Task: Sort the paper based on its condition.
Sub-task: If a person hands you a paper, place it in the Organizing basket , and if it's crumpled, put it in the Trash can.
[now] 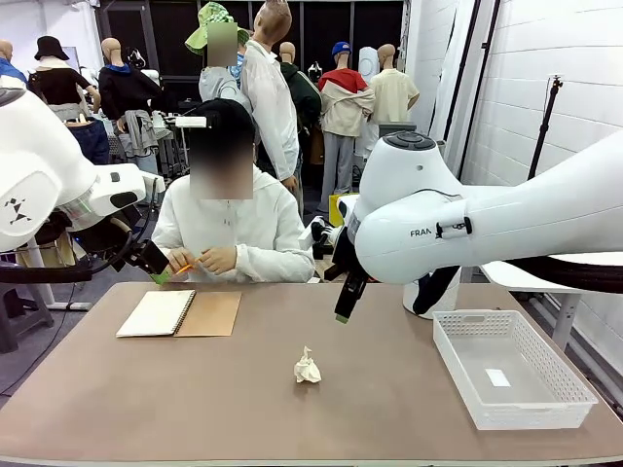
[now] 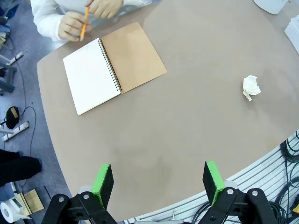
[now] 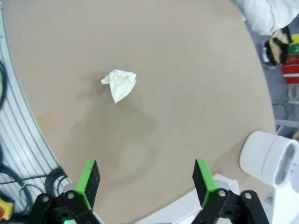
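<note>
The right gripper [image 3: 145,179] is held above the table [image 3: 187,70] with its jaws spread wide and empty. The left gripper [image 2: 157,179] is opened wide as well, with nothing held. One crumpled paper ball [image 1: 307,367] is seen lying near the table's middle, between an open notebook [image 1: 180,313] and a white basket [image 1: 456,368].

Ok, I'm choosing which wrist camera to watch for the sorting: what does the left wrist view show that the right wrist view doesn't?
Left wrist view adds the open notebook, a person's hand holding an orange pencil, and the open left gripper. Right wrist view adds the open right gripper and a red item past the table edge. Both share the crumpled paper ball lying on the brown table.
</note>
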